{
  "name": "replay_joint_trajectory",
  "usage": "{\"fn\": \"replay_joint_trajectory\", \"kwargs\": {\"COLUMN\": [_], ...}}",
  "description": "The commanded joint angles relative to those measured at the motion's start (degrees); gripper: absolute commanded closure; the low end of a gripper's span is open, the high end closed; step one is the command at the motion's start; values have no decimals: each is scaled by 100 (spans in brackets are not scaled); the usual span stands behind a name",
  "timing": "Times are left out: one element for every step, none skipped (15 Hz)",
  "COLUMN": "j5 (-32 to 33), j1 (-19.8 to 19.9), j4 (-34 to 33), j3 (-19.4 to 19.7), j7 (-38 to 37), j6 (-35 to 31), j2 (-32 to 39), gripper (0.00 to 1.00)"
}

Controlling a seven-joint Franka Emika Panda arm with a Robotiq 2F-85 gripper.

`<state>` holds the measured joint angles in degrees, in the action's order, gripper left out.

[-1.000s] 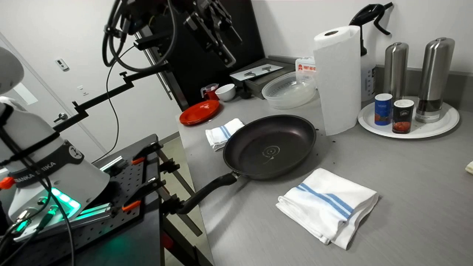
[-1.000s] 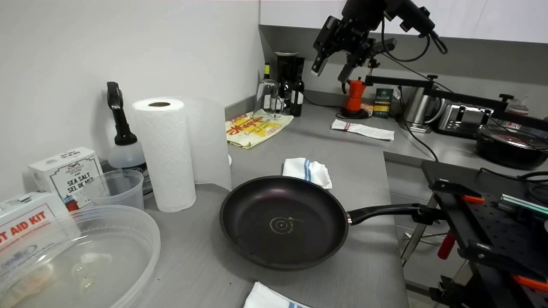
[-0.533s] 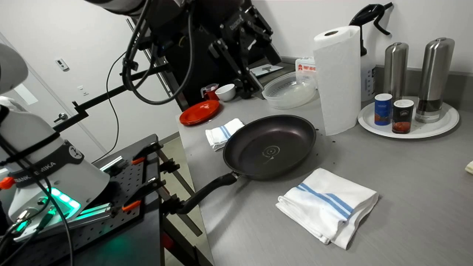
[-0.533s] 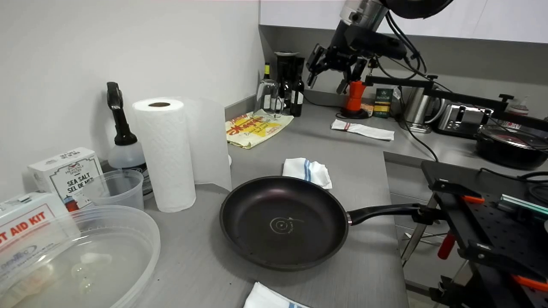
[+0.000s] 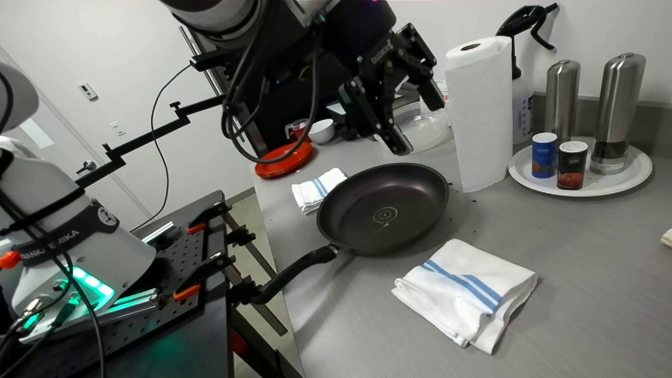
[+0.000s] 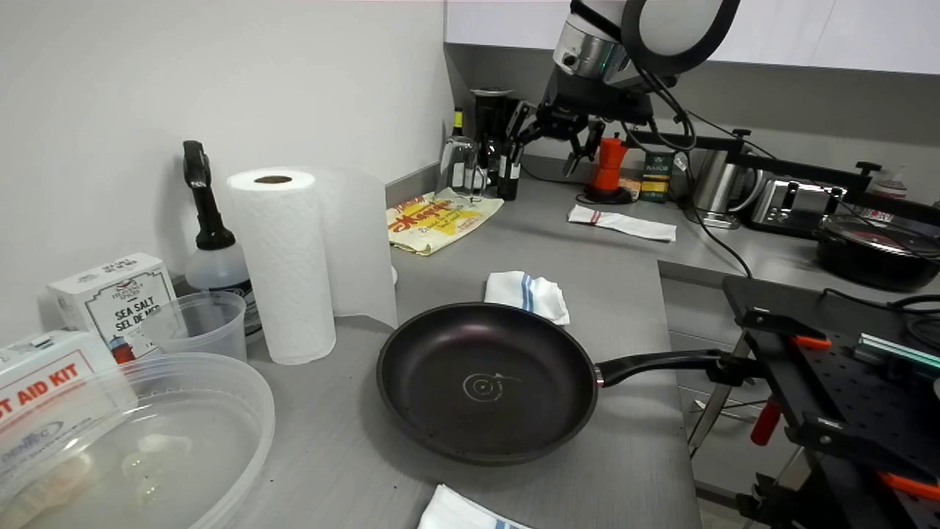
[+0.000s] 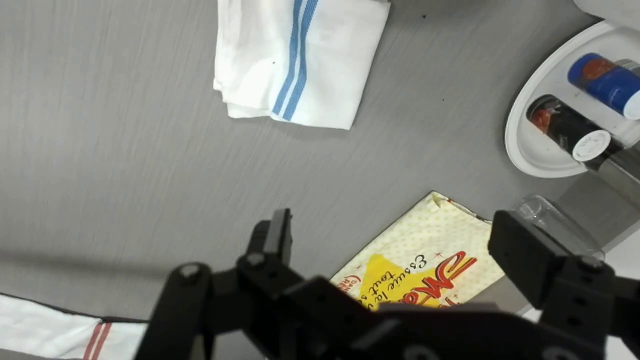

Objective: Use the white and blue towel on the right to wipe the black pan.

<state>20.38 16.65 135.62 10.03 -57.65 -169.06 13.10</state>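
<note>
The white and blue towel [image 5: 464,295] is lying folded on the table [image 5: 598,294] beside the black pan [image 5: 383,209]; jaws are hanging empty, spread wide; pickup is seemingly awaiting alignment over the towel, then lowering.

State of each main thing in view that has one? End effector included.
End effector: open, holding nothing
Black frying pan: right side up, uncovered
Right blue-striped towel: folded
Left blue-striped towel: folded
Red-striped towel: lying flat
Paper towel roll: standing, partly unrolled
Blue canister: upright
Black pot: covered
Robot base light: lit green
</note>
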Motion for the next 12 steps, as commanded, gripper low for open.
{"fn": "replay_joint_trajectory", "kwargs": {"j5": [-714, -898, -1072, -1238, -1382, -1504, -1607, -1707, -1815, -1930, -2060, -2187], "j1": [-375, -398, -433, -448, -455, -456, -456, -458, -444, -424, -396, -382], "j4": [-207, -218, -238, -247, -249, -254, -255, -252, -238, -224, -224, -219], "j3": [189, 198, 222, 253, 280, 316, 366, 417, 453, 471, 468, 468], "j7": [789, 1089, 1328, 1581, 1809, 2020, 2217, 2383, 2560, 2730, 2903, 3047], "j6": [3, 8, 39, 66, 76, 92, 98, 104, 88, 80, 101, 93], "j2": [341, 395, 445, 489, 523, 553, 587, 621, 658, 692, 716, 759], "gripper": [0, 0, 0, 0, 0, 0, 0, 0, 0, 0, 0, 0]}}
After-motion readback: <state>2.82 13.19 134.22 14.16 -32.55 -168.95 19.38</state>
